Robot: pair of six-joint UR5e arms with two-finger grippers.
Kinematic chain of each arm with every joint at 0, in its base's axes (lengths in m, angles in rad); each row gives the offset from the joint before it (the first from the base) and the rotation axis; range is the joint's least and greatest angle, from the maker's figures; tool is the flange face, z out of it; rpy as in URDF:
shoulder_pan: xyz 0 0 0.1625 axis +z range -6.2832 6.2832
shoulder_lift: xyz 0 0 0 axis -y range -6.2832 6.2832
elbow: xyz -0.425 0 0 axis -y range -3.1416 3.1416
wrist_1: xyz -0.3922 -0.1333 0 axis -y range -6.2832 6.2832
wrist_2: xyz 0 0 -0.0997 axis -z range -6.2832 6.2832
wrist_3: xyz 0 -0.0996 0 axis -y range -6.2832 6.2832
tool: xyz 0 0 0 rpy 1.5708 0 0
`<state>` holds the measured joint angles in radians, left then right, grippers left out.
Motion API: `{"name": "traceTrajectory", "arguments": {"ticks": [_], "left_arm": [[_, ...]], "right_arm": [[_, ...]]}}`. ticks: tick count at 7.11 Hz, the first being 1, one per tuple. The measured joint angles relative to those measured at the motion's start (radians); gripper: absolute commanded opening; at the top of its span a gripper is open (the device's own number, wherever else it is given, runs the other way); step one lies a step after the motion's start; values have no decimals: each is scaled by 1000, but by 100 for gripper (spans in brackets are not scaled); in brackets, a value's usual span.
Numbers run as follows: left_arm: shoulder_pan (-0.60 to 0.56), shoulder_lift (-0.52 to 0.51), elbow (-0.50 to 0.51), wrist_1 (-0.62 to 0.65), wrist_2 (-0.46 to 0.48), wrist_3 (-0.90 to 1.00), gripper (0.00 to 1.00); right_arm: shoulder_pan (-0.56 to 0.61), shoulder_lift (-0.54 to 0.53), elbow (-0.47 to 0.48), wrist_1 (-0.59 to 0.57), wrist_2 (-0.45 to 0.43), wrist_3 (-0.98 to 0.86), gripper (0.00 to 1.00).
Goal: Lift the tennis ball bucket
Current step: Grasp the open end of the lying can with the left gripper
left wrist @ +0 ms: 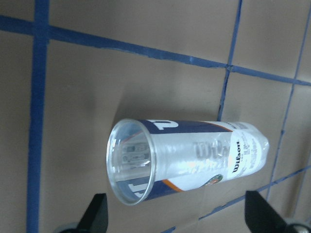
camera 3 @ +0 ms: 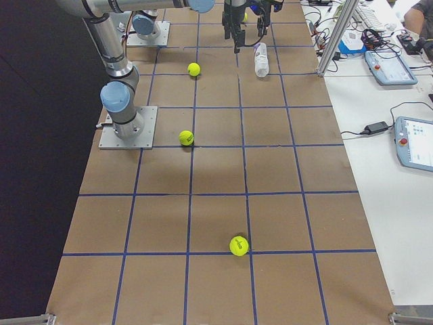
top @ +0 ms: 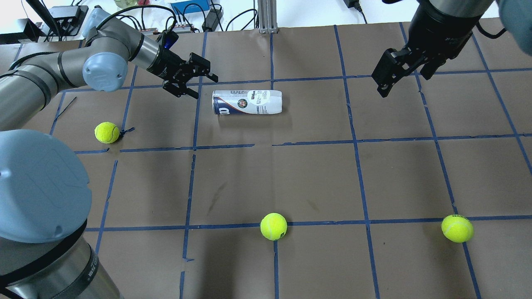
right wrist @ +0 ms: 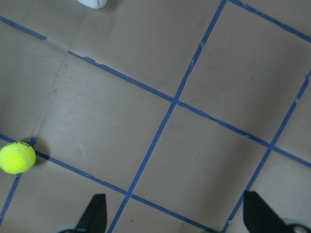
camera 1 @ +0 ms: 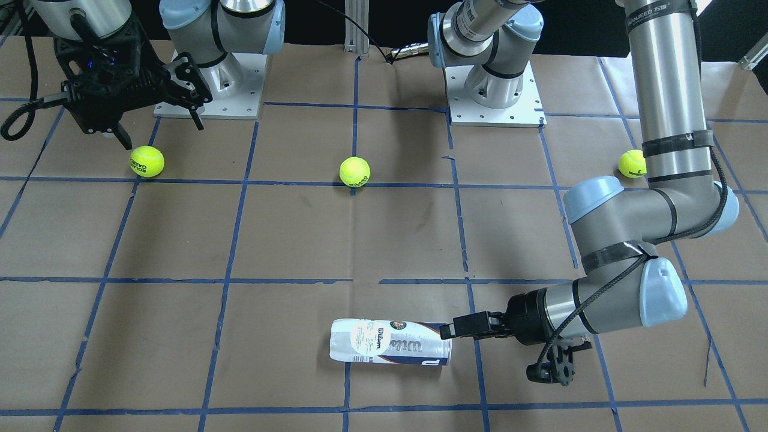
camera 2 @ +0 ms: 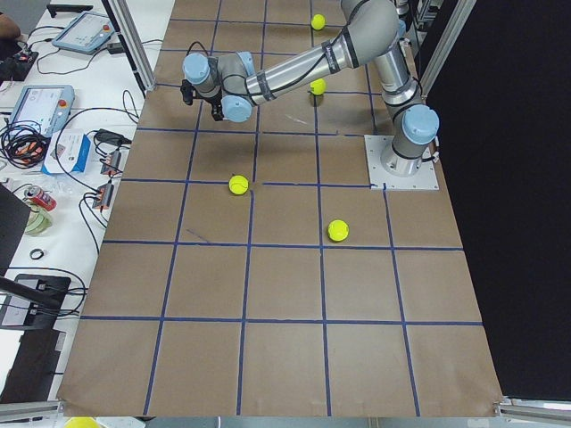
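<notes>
Here, tennis ball bucket (top: 247, 101) lying flat; left hand (top: 203, 87) spread, beside rim

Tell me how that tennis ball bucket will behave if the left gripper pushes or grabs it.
The tennis ball bucket lies on its side, so a sideways nudge would probably roll it. The left wrist view shows nothing inside it, so it is likely light. Its clear wall may flex or slip in the left gripper.

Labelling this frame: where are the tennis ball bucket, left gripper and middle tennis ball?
tennis ball bucket (top: 247, 102), overhead view, middle of its label.
left gripper (top: 206, 88), overhead view, between its open fingers.
middle tennis ball (top: 273, 226), overhead view, ball's centre.
</notes>
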<state>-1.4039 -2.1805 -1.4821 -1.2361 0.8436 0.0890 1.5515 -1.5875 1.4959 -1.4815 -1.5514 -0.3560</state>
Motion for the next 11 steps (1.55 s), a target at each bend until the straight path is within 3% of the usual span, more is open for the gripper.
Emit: {"name": "traceTrajectory", "arguments": {"ticks": [3, 7, 8, 9, 10, 11], "left_arm": [[11, -16, -71, 12, -145, -9, 99], [10, -59, -54, 70, -144, -29, 95], [8, -73, -56, 92, -143, -29, 77], [6, -81, -57, 101, -143, -26, 20], [4, -76, -58, 105, -143, -23, 7], [1, -63, -63, 106, -145, -23, 5]], "right_arm": [[-3, -1, 1, 10, 13, 96, 100], [-4, 6, 5, 6, 17, 98, 100], [-4, 7, 5, 6, 18, 97, 100], [-4, 7, 6, 6, 18, 97, 100], [-5, 7, 6, 5, 18, 97, 100], [-5, 7, 6, 6, 18, 100, 100]]}}
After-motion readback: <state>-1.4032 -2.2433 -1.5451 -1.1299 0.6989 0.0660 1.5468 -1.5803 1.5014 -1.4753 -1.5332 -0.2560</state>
